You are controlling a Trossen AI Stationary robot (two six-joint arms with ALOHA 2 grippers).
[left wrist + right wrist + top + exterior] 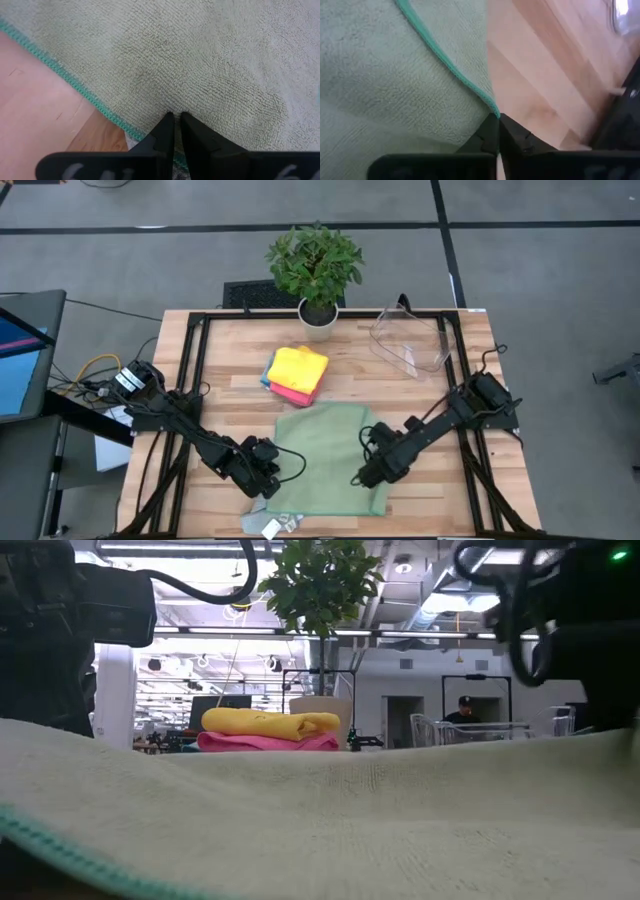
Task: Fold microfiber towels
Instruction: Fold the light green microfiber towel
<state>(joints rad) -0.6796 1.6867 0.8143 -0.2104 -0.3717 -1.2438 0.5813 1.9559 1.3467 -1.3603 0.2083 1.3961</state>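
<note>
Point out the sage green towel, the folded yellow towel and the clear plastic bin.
sage green towel (325, 455): high view, its flat middle.
folded yellow towel (299, 366): high view, its top face.
clear plastic bin (412, 340): high view, its transparent wall.

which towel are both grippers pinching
The sage green towel, spread flat at the near edge; the yellow and pink ones sit folded and stacked, untouched, near the plant.

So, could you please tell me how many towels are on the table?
4 visible: a sage green towel spread at the front, and a folded stack of yellow, pink and blue behind it; more may be hidden within.
</note>
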